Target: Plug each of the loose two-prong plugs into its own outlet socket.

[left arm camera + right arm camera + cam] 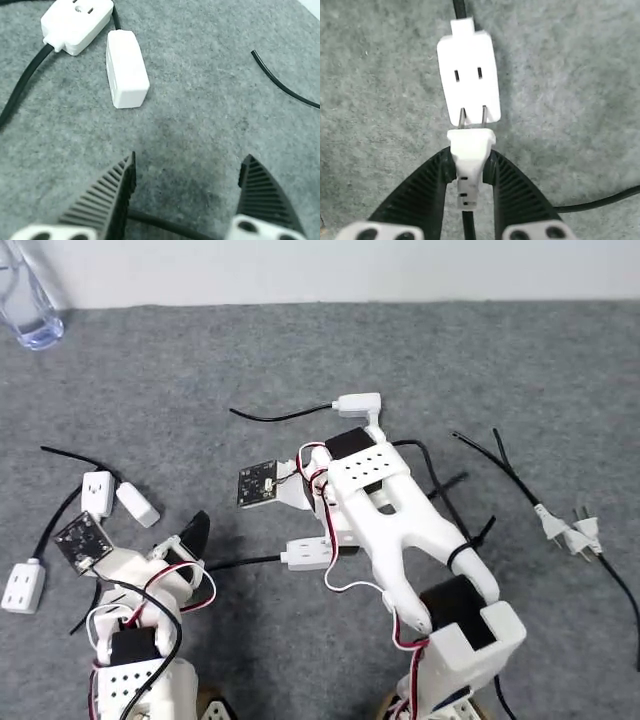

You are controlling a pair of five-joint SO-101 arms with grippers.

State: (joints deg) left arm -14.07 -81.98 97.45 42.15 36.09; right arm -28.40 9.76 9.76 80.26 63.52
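Right gripper [470,170] clamps a plug [470,146], prongs at the edge of an outlet [468,75] (outside its slots); left gripper [187,172] gapes over carpet [210,100].

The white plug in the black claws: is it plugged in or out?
Out. The right gripper is shut on the plug, and both prongs show bare over the edge of the outlet socket, short of its slots.

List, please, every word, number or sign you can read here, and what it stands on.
None can be read. The plug in the right gripper and the outlet socket before it show no print; any marks on the circuit board are too small to read.
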